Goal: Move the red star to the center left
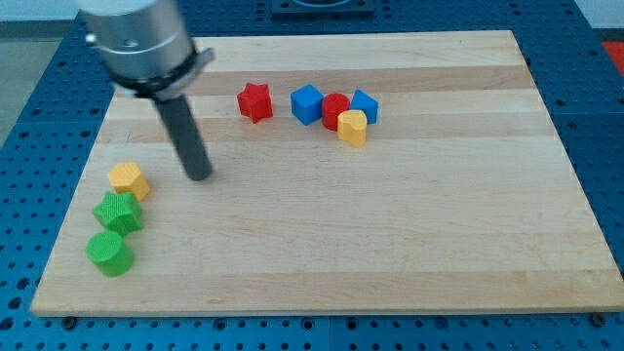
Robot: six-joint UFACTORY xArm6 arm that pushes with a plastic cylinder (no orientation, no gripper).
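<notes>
The red star (254, 101) lies on the wooden board (390, 234) near the view's top, left of centre. My tip (200, 176) rests on the board below and to the left of the star, well apart from it. To the tip's left sits a yellow block (129, 180), close but not touching it.
A blue cube (306, 103), a red cylinder (335, 109), a second blue block (365, 104) and a yellow block (352, 127) cluster right of the star. A green star-like block (118, 212) and a green cylinder (108, 252) lie at the lower left near the board's edge.
</notes>
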